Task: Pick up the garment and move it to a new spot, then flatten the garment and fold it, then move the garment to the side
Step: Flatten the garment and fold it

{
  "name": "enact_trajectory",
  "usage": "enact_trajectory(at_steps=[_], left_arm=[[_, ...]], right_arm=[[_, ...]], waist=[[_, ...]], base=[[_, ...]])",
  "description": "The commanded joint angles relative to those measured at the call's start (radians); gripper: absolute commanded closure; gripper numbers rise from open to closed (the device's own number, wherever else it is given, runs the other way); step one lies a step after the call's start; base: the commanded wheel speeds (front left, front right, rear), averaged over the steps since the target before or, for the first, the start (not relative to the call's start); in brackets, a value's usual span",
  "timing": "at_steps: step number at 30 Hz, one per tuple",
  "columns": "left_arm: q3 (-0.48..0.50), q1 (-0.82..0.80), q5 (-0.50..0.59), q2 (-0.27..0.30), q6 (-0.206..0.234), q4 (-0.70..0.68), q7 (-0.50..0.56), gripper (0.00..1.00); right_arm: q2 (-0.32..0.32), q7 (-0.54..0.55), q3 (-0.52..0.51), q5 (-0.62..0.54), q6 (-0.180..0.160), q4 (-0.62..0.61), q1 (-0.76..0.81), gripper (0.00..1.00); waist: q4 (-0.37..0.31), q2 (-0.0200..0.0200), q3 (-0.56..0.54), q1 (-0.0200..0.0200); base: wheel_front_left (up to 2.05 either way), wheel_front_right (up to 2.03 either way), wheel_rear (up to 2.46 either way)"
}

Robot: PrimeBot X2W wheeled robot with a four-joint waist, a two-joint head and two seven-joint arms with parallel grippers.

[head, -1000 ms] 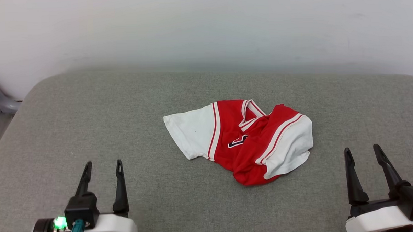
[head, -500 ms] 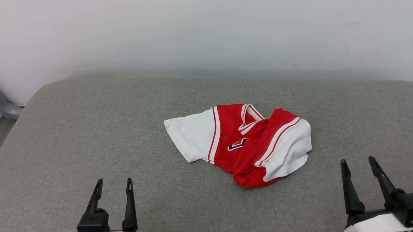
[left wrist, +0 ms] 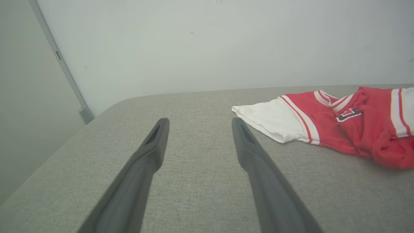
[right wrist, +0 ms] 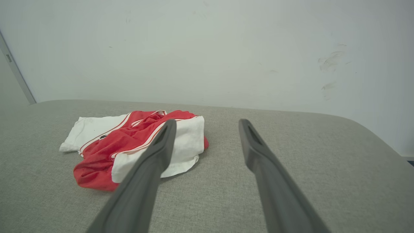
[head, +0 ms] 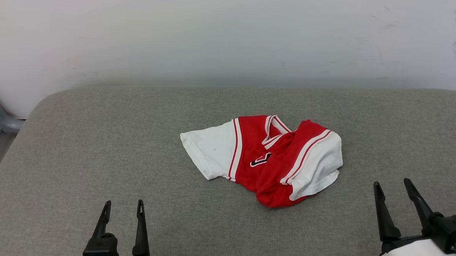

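Both pairs of jaws have drawn back toward the robot, spread wide and empty. The garment lies crumpled centrally on the grey cushion, well apart from both. It is best to pinch its bunched red middle deeply so the layers lift together.

- Grey woven cushion, broad and flat with rounded corners, its far edge meeting the white wall.
- Crumpled red-and-white garment lies on it, well short of the wall.

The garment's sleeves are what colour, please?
The garment has white sleeves edged with red-and-white stripes; the head view shows them best.
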Motion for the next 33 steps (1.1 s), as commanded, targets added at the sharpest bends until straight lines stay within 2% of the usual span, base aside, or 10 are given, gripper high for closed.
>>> enact_trajectory(at_steps=[1, 10, 15, 20, 25, 33], left_arm=[[0.006, 0.004, 0.007, -0.008, -0.006, 0.001, -0.003, 0.00], [0.029, -0.011, 0.034, -0.032, -0.028, 0.012, -0.003, 0.00], [0.031, -0.024, 0.041, -0.040, -0.040, 0.009, -0.003, 0.00], [0.032, -0.053, 0.048, -0.045, -0.050, 0.005, -0.003, 0.00], [0.032, -0.077, 0.052, -0.051, -0.053, 0.000, -0.003, 0.00], [0.030, -0.113, 0.057, -0.060, -0.062, -0.010, -0.003, 0.00]], right_arm=[[0.002, -0.002, 0.000, 0.002, -0.001, 0.002, 0.005, 0.00], [0.001, -0.002, -0.010, -0.058, -0.001, -0.041, -0.119, 0.00], [-0.098, -0.002, 0.070, -0.063, -0.001, -0.028, -0.246, 0.00], [-0.230, 0.014, 0.183, -0.026, -0.001, 0.072, -0.400, 0.00], [-0.341, 0.176, 0.328, 0.069, -0.001, 0.131, -0.534, 0.00], [-0.529, 0.589, 0.576, 0.316, -0.001, 0.112, -0.657, 0.00]], waist=[[0.001, 0.0000, 0.000, 0.0001], [0.007, 0.0000, 0.009, 0.0001], [0.014, 0.0000, 0.029, 0.0001], [0.029, 0.0000, 0.065, 0.0001], [0.044, 0.0000, 0.092, 0.0001], [0.070, 0.0000, 0.153, 0.0001]], base=[[0.00, 0.00, 0.00], [0.00, 0.00, 0.00], [0.00, 0.00, 0.00], [0.00, 0.00, 0.00], [0.00, 0.00, 0.00], [0.00, 0.00, 0.00]])
